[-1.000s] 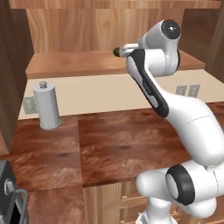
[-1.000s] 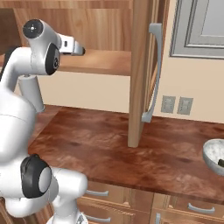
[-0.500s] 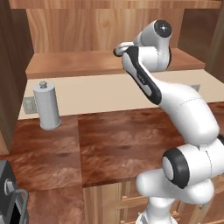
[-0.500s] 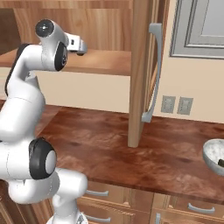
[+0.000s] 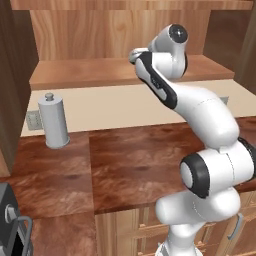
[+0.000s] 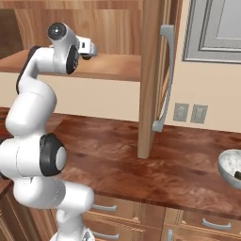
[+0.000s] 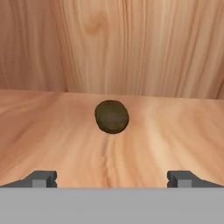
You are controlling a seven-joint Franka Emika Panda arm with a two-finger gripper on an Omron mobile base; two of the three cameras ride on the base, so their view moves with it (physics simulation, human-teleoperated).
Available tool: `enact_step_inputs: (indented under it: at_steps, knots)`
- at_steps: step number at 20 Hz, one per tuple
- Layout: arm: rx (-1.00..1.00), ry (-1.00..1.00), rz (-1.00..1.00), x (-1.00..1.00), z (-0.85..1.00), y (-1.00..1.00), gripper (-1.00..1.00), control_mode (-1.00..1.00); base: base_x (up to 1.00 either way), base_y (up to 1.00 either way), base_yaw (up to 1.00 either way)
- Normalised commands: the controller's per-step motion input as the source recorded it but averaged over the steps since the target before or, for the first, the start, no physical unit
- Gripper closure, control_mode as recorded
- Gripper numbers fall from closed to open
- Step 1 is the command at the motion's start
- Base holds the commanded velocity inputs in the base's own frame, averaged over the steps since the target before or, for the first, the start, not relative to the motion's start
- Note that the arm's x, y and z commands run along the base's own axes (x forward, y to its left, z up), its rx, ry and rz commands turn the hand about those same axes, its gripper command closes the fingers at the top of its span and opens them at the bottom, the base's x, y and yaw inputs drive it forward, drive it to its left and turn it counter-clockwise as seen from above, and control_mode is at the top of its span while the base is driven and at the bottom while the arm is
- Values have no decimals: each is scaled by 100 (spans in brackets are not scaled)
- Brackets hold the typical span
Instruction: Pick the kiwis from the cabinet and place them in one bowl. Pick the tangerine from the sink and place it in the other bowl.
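A dark olive-brown kiwi [image 7: 112,116] lies on the light wood shelf of the cabinet [image 7: 52,131], a short way ahead of my gripper [image 7: 112,178] and centred between its fingers. The gripper is open with nothing between the fingertips [image 7: 41,178]. In the right base view the gripper [image 6: 90,51] reaches in over the shelf's front edge [image 6: 108,70], left of the open brown door [image 6: 149,80]. A whitish-grey bowl [image 6: 229,162] stands on the counter at the right frame edge, with a small dark thing inside it.
A grey cylindrical canister [image 5: 54,122] stands on the dark wood counter [image 5: 115,165] at the back left. The door's grey bar handle [image 6: 163,80] hangs right of the arm. Wall outlets [image 6: 190,113] sit behind the counter. A black appliance [image 5: 11,225] shows at the lower left.
The arm's upper joints have risen and swung closer to the cabinet, and the hand has crept a little higher at the shelf. The gripper has stayed open.
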Motion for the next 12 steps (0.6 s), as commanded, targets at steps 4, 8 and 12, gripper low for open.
enact_step_inputs:
  at_steps: [4, 8, 12]
  knots:
    - [0, 0, 1, 42, -17, 5, -100, -100, 0, 0, 0]
    - [0, 0, 1, 37, -17, 2, -100, -100, 0, 0, 0]
    - [0, 0, 0, 38, -6, 4, -100, -100, 0, 0, 0]
